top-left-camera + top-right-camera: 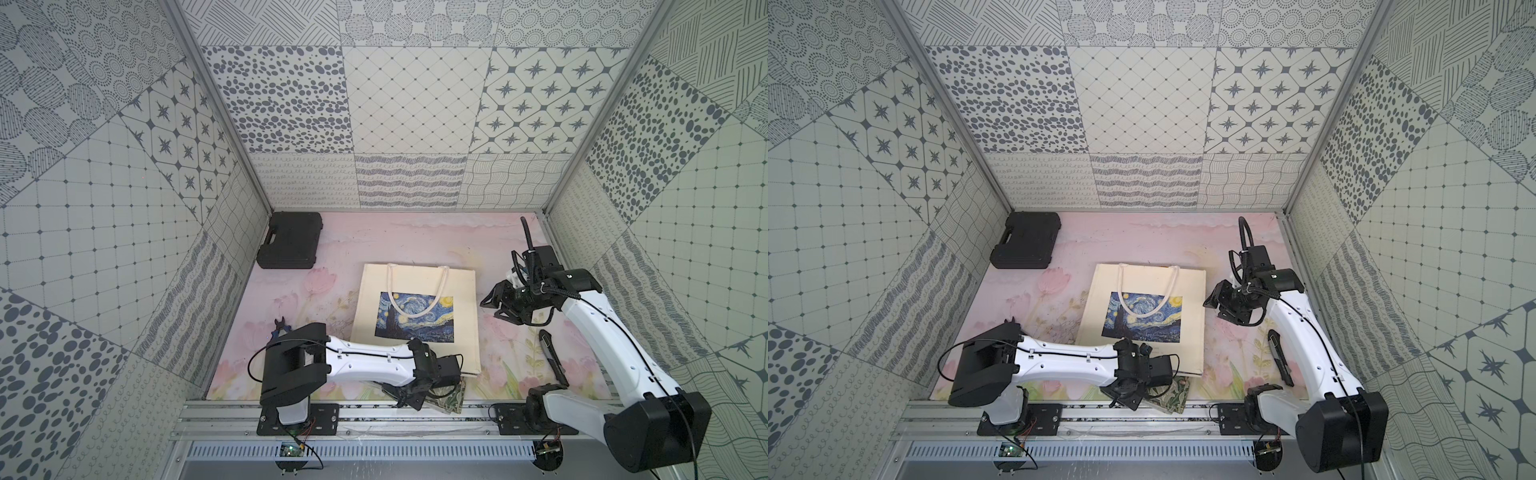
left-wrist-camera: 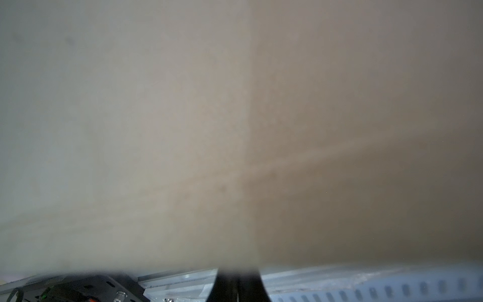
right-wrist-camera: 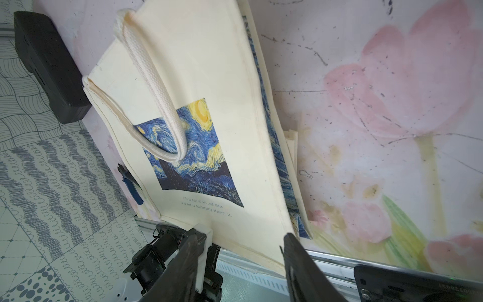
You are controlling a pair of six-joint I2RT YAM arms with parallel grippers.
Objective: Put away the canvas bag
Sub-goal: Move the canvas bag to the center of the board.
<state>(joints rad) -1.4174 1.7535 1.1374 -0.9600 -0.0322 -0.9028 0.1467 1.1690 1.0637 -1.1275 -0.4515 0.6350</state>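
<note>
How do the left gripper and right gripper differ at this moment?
The left gripper is shut; the right gripper is open. The left gripper sits at the near edge of the canvas bag; the right gripper hovers beside its right edge. Both are close to the bag; neither touches its handles.

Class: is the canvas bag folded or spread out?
Spread out: the canvas bag lies flat, its whole printed face up, handle resting on it.

Bright, even light; blurry left wrist view
</note>
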